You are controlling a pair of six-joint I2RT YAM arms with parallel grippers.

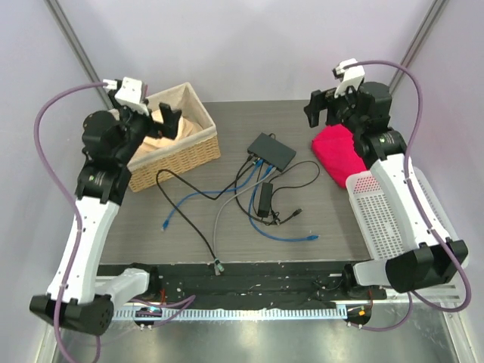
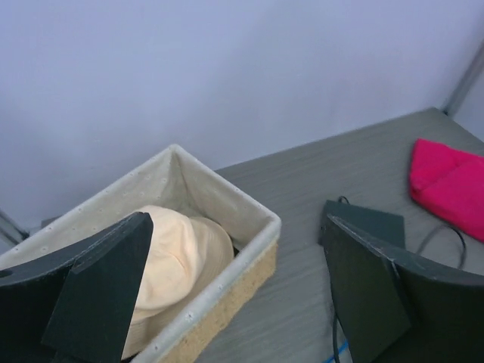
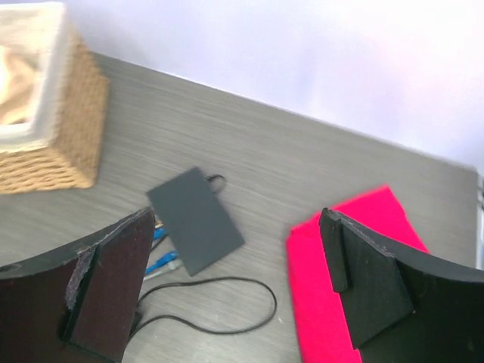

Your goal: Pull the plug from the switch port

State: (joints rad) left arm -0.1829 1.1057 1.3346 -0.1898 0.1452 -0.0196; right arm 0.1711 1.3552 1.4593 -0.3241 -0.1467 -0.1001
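Looking down from above, we find the switch [image 1: 272,151] flat near the middle of the tabletop [image 1: 136,236], with blue and grey cables running into its near edge. Both arms hang high and well apart from it: the left pincer [image 1: 113,92] over the basket [image 1: 193,155], the right pincer [image 1: 321,107] beside the red cloth [image 1: 336,151].

From the left wrist, the left pincer [image 2: 238,295] stands spread wide and empty above the basket [image 2: 227,193].

From the right wrist, the right pincer [image 3: 234,291] is likewise apart and empty, and the switch [image 3: 197,219] lies below it with the blue plugs [image 3: 162,261] at its edge.

We judge the approach not yet begun. Next, one pincer must descend to that edge, close on a plug body rather than its cable, and draw straight out while the other steadies the box.
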